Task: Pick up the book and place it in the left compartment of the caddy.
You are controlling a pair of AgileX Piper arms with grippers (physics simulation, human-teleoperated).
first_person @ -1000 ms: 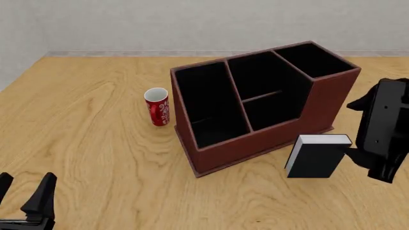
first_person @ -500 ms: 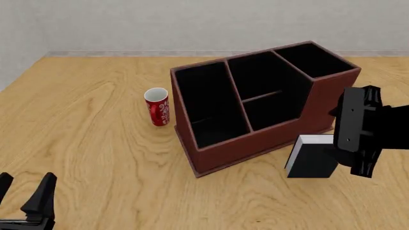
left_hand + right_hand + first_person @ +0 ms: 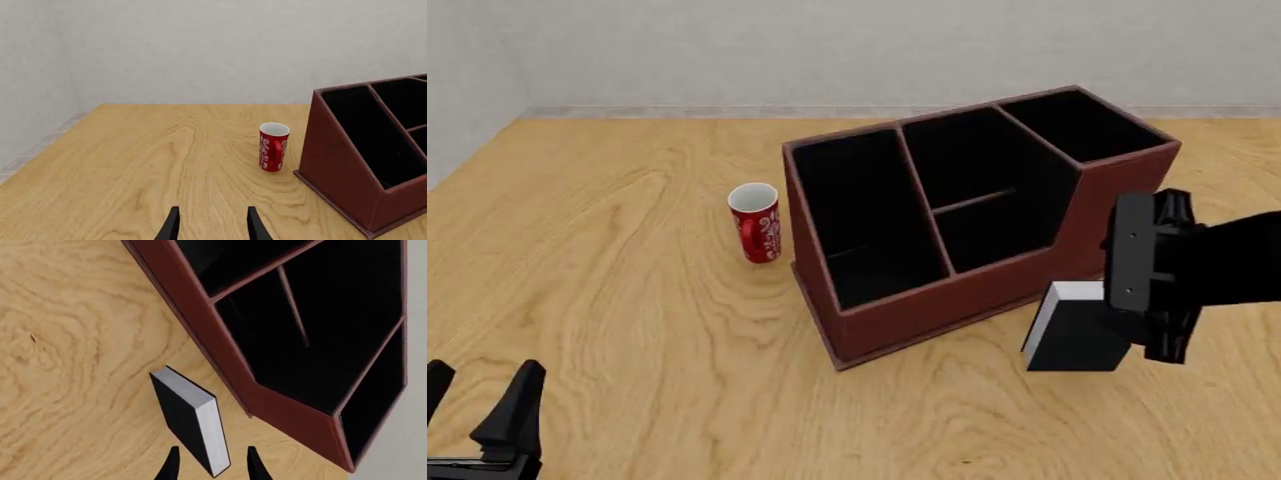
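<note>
Now, with right tool [image 3: 209, 463] spread astride the upright book [image 3: 1076, 332] on the counter [image 3: 627, 260] just before the caddy [image 3: 961, 215], seat deeper, square both fingers, then close firmly.

Colour: both arms plain matte black, no markings, cables or screws visible.
Right pincer [image 3: 1121, 300]: boxy black housing behind it, flat panel faces, thick dark arm link further back.
Left pincer [image 3: 481, 420]: two slim tapered black fingers [image 3: 171, 227], wedge-shaped tips.
Right fingers [image 3: 255, 465]: same slim black blades.
</note>
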